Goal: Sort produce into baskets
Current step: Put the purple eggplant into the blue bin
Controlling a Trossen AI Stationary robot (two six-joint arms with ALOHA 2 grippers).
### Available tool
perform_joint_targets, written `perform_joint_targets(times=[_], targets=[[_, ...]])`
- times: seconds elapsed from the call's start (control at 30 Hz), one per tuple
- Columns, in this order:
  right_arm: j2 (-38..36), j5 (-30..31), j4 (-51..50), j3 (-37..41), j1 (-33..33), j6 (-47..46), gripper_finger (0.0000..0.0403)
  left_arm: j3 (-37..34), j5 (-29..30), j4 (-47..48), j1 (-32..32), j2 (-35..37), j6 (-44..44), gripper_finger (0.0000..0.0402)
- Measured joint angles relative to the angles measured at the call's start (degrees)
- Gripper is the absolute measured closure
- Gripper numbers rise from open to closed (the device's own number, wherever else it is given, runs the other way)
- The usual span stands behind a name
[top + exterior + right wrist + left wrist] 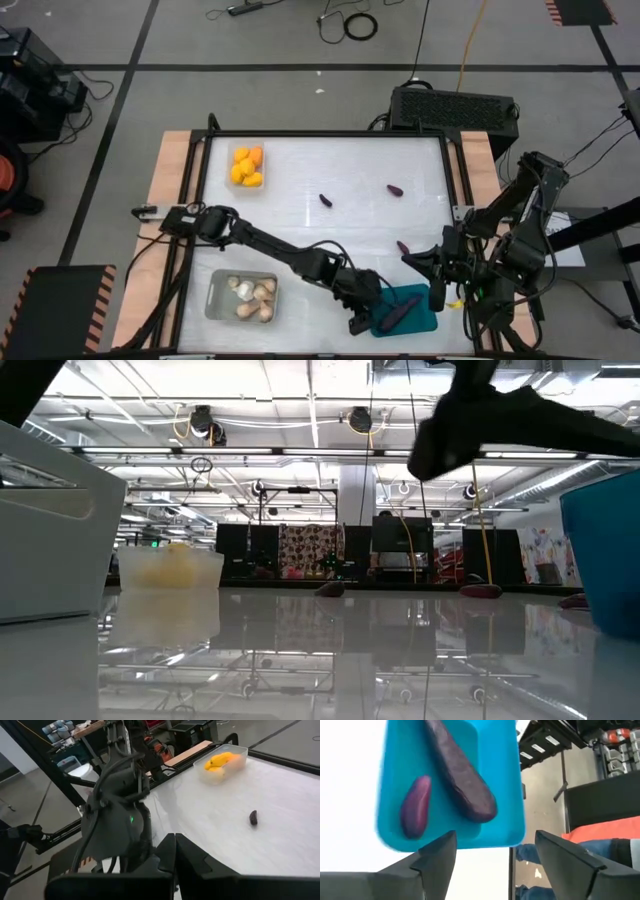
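Counter (pixel 330 240) is white, with three trays on it. The grey tray (pixel 241 296) near the front holds pale bulbs (pixel 251 296). The teal tray (pixel 495 780) holds a long eggplant (pixel 462 777) and a small one (pixel 415 807). The clear tray (pixel 246 167) at the far side holds orange fruits (pixel 246 165). Left tool (pixel 362 318) hangs over the teal tray's edge, fingers (pixel 437 857) spread wide, gripping nothing. Right tool (pixel 428 268) hovers just beside that tray, pressed together and empty. Three tiny eggplants (pixel 326 199) lie loose on the counter.
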State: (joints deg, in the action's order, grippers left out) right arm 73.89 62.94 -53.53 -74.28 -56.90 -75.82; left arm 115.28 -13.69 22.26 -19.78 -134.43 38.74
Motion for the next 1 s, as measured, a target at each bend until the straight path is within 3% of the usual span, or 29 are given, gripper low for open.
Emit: perform_joint_targets(times=[0.1, 0.23, 0.4, 0.47, 0.63, 0.7, 1.0], targets=[[0.0, -0.7, -1.2, 0.0, 0.8, -2.1, 0.0403, 0.0, 0.2, 4.2, 1.5, 2.0, 1.1, 0.0126], [0.0, -7.7, -7.2, 0.0, 3.7, -10.0, 0.0403, 0.0, 1.6, 10.7, 3.5, 5.9, 0.0, 0.0125], [0.6, -16.1, -13.6, 0.0, 8.7, -17.2, 0.0403, 0.0, 8.0, 20.6, 4.4, 12.9, -5.1, 0.0125], [0.7, -19.7, -15.3, 0.0, 10.8, -18.0, 0.0402, 0.0, 13.3, 28.0, 4.2, 16.2, -7.1, 0.0125], [0.8, -29.5, -20.3, 0.0, 16.7, -16.7, 0.0387, 0.0, 32.5, 44.6, 2.3, 24.5, -9.7, 0.0125], [0.8, -32.5, -21.3, 0.6, 19.0, -15.1, 0.0376, 0.0, 37.4, 48.3, 1.2, 27.4, -10.2, 0.0125], [0.8, -47.3, -16.4, 9.7, 30.8, -0.9, 0.0290, -0.5, 41.1, 63.8, 1.0, 36.6, -7.7, 0.0125]])
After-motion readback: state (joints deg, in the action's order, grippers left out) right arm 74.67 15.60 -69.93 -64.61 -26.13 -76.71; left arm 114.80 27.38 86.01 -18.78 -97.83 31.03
